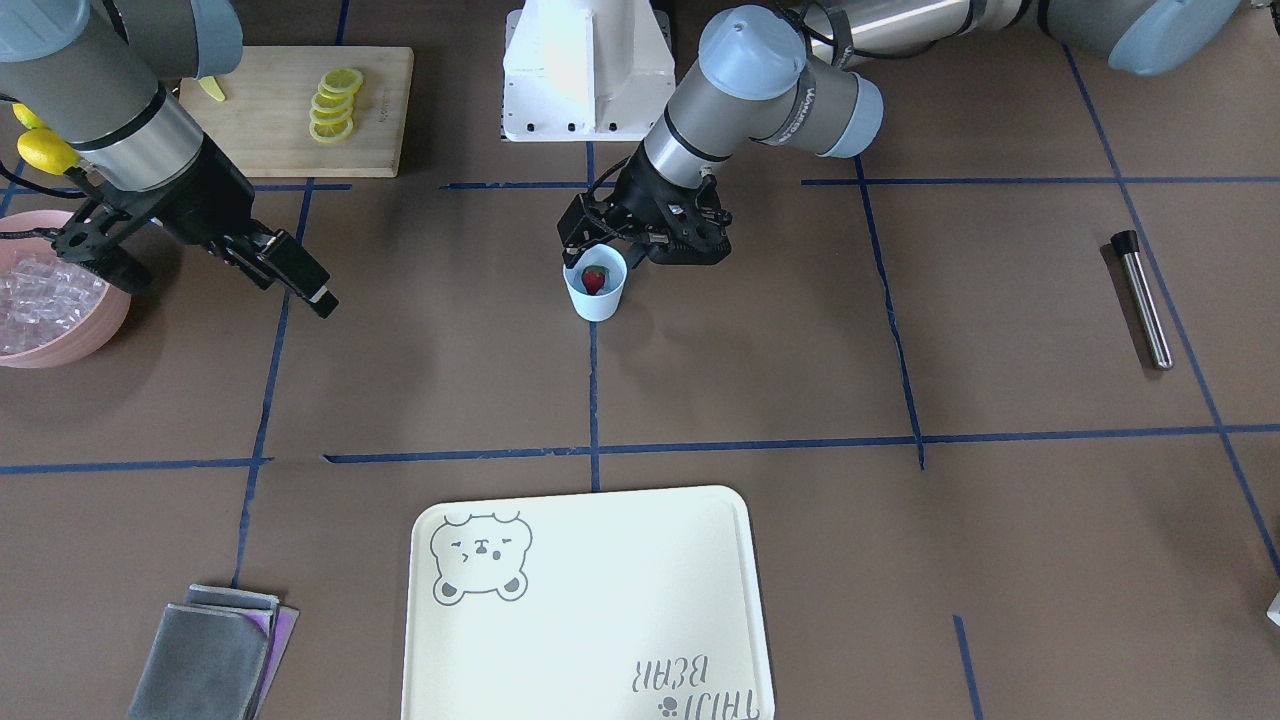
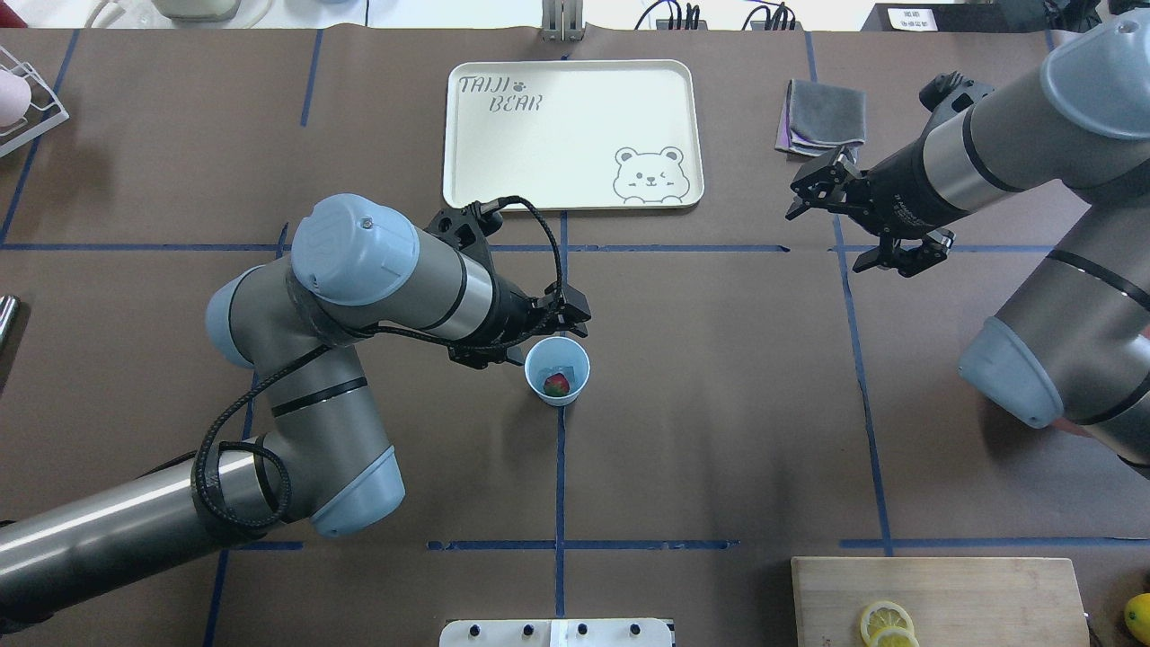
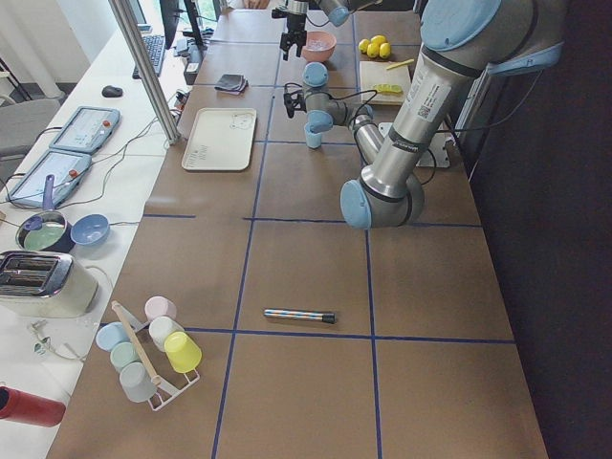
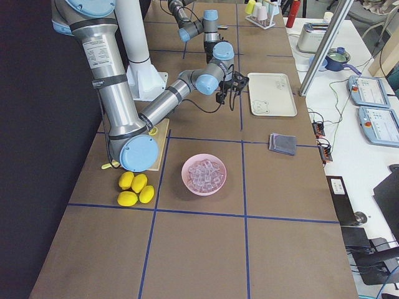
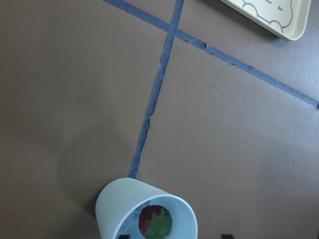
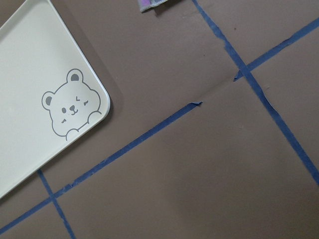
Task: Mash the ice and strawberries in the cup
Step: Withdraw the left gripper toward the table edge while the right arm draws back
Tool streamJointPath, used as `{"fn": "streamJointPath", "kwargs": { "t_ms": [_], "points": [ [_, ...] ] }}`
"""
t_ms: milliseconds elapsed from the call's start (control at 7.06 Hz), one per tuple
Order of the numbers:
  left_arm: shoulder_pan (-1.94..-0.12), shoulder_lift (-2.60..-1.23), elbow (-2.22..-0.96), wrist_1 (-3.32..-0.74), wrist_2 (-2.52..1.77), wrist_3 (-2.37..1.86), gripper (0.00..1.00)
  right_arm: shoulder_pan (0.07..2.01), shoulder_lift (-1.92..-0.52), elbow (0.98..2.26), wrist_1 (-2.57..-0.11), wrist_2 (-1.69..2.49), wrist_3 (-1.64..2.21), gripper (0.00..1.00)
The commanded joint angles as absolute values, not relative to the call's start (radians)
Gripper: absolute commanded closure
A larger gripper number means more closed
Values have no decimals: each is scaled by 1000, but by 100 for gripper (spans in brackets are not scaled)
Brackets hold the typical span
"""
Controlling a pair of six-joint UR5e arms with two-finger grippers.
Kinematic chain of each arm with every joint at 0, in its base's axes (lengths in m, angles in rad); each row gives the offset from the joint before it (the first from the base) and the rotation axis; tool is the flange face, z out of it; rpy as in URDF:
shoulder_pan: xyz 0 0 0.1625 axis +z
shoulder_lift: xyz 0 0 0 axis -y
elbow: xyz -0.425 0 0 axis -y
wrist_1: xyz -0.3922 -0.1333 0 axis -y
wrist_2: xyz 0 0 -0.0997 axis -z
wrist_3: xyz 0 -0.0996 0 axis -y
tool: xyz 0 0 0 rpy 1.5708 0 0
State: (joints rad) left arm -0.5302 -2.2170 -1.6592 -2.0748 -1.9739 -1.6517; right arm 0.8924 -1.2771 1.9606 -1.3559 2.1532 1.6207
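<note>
The pale blue cup (image 1: 596, 292) stands upright near the table's middle on a blue tape line. One dark-red strawberry (image 1: 594, 279) with a bit of green lies inside it, as the left wrist view (image 5: 155, 222) also shows. My left gripper (image 2: 544, 338) is open and empty, just above the cup's rim on the robot's side. The ice (image 1: 35, 298) fills a pink bowl (image 1: 97, 338) on my right side. My right gripper (image 1: 228, 288) is open and empty, raised above the table beside that bowl.
A metal muddler with a black end (image 1: 1141, 300) lies far out on my left side. A cream bear tray (image 2: 570, 135) and folded cloths (image 2: 822, 115) lie at the far edge. A cutting board (image 1: 270, 135) with lemon slices (image 1: 335, 105) sits near the base. Whole lemons (image 4: 134, 188) lie beside the bowl.
</note>
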Motion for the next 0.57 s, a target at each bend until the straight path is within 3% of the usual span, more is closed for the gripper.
{"fn": "streamJointPath", "kwargs": {
  "t_ms": [0,425],
  "points": [
    [-624,-2110,-1759,-2072,-2061,-1644,12,914,-1291,1960,-1359,2163,1576,0],
    [-887,-1865,-1833,-2072,-2296,-1267,14,943,-1318,1960,-1358,2192,1539,0]
  ]
}}
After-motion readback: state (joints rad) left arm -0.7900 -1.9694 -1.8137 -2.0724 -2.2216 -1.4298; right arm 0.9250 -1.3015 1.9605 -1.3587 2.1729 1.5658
